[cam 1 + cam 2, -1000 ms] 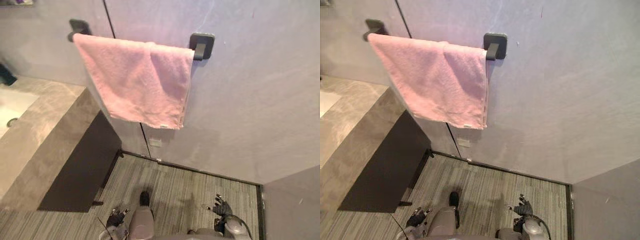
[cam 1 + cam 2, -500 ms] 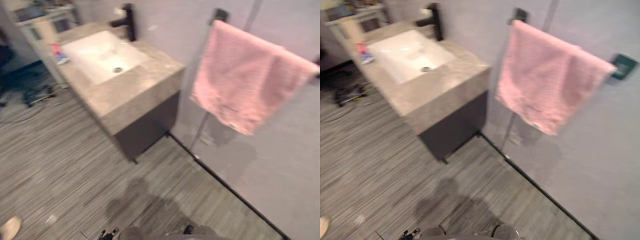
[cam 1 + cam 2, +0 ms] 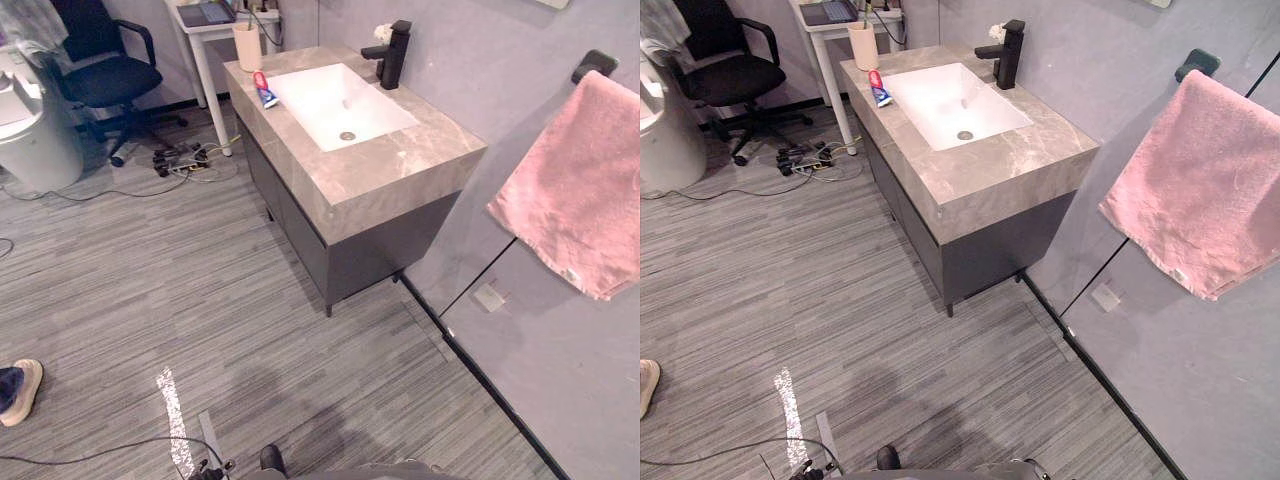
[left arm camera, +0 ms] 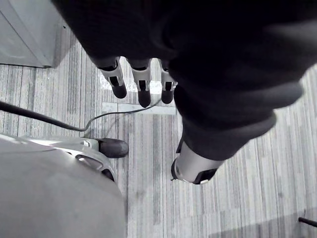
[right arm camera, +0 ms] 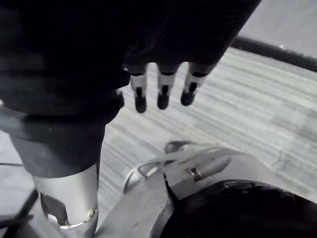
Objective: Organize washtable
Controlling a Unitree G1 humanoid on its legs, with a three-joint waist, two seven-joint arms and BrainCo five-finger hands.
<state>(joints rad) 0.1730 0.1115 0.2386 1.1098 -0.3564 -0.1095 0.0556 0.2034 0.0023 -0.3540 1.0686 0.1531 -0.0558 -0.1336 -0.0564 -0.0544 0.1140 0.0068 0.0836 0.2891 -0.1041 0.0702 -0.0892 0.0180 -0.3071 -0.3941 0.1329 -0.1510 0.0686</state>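
Hands empty, washtable in sight
My left hand (image 4: 144,90) and right hand (image 5: 162,93) hang straight-fingered, holding nothing; my view has swung off the pink hanging towel (image 3: 580,200) onto the grey stone-topped washtable (image 3: 400,165), well apart from me, so approaching likely comes first.

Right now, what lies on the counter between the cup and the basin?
A toothpaste tube, flat beside the basin; both eye views show it.

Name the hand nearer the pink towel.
Right, probably. The right hand hangs low beside the wall bearing the pink towel; the left hand hangs by the floor tape, farther off.
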